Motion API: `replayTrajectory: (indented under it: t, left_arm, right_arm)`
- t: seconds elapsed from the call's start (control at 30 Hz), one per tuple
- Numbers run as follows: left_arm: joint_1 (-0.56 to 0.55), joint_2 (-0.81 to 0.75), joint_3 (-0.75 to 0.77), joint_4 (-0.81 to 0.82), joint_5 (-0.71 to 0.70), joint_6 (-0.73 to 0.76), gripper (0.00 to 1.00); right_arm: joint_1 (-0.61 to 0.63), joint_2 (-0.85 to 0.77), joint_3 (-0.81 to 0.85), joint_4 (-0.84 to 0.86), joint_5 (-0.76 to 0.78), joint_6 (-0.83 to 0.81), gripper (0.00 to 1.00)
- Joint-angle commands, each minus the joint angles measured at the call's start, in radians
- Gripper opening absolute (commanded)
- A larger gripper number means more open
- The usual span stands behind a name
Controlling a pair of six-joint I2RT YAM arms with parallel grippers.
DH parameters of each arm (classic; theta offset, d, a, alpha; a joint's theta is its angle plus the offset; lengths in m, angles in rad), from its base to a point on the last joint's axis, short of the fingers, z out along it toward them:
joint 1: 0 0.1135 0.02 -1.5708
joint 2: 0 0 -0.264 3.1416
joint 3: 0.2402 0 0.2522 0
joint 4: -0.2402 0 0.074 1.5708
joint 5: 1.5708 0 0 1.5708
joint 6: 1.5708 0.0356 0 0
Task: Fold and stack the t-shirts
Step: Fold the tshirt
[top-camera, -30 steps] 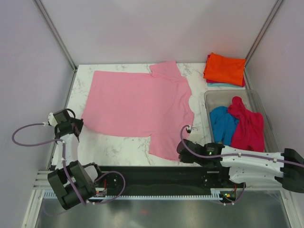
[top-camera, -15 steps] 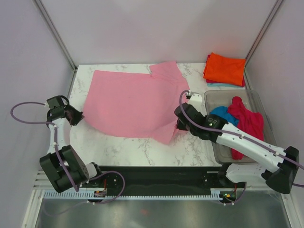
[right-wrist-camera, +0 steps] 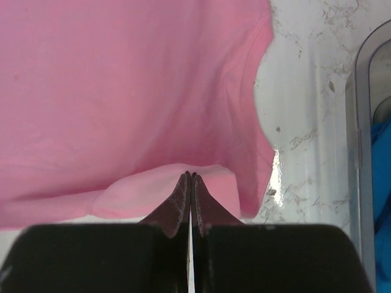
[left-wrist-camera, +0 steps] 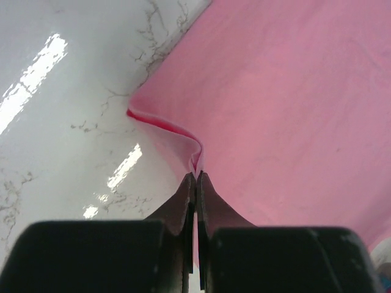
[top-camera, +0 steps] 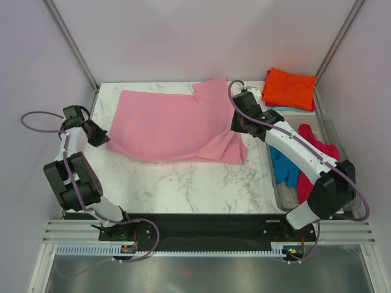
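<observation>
The light pink t-shirt lies spread across the far half of the marble table, its near part lifted and carried toward the back. My left gripper is shut on the shirt's left edge, which puckers at the fingertips in the left wrist view. My right gripper is shut on the shirt's right edge and holds it over the shirt's body; the pinched fold shows in the right wrist view. A folded orange t-shirt sits on a pale blue one at the back right.
A clear plastic bin at the right holds a bright blue t-shirt and a crimson-pink t-shirt. The bin's rim also shows in the right wrist view. Bare marble table lies in front of the pink shirt.
Both grippers moved away from the near edge toward the back, carrying the pink shirt's near edge with them. The right sleeve end now is held up over the shirt's body.
</observation>
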Motion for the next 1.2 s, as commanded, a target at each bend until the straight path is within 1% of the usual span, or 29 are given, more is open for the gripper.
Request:
replayTrajectory:
  t: [0.0,0.33,0.7,0.8,0.93,0.97,1.0,1.03,1.07,1.1,1.13,1.17]
  left_arm:
    - [-0.026,0.064,0.118,-0.029,-0.025,0.051,0.02]
    - [-0.055,0.239,0.263,-0.080,-0.066,0.076,0.02]
    - [-0.107,0.434,0.491,-0.170,-0.144,0.105,0.02]
    - [-0.113,0.483,0.529,-0.187,-0.165,0.102,0.02]
    - [-0.107,0.523,0.574,-0.213,-0.167,0.108,0.05]
    - [-0.106,0.532,0.582,-0.225,-0.162,0.110,0.06]
    - [-0.104,0.537,0.606,-0.236,-0.153,0.113,0.08]
    - [-0.101,0.537,0.617,-0.251,-0.148,0.113,0.16]
    - [-0.101,0.521,0.625,-0.259,-0.142,0.114,0.21]
    - [-0.101,0.505,0.622,-0.259,-0.139,0.111,0.28]
    - [-0.103,0.486,0.614,-0.259,-0.142,0.105,0.36]
    - [-0.101,0.466,0.603,-0.259,-0.136,0.096,0.40]
  right_arm:
    - [-0.043,0.056,0.076,0.041,-0.061,-0.073,0.00]
    - [-0.162,0.211,0.198,0.078,-0.125,-0.137,0.00]
    - [-0.227,0.354,0.259,0.111,-0.154,-0.157,0.00]
    - [-0.241,0.408,0.291,0.111,-0.158,-0.159,0.00]
    - [-0.277,0.484,0.345,0.114,-0.184,-0.154,0.00]
    - [-0.285,0.503,0.380,0.114,-0.193,-0.162,0.00]
    - [-0.293,0.536,0.398,0.114,-0.241,-0.168,0.04]
    - [-0.308,0.553,0.418,0.116,-0.268,-0.174,0.15]
    - [-0.314,0.582,0.463,0.108,-0.289,-0.179,0.47]
    - [-0.320,0.590,0.486,0.084,-0.297,-0.180,0.52]
    - [-0.328,0.593,0.509,0.070,-0.288,-0.182,0.57]
    - [-0.334,0.584,0.541,0.058,-0.280,-0.180,0.66]
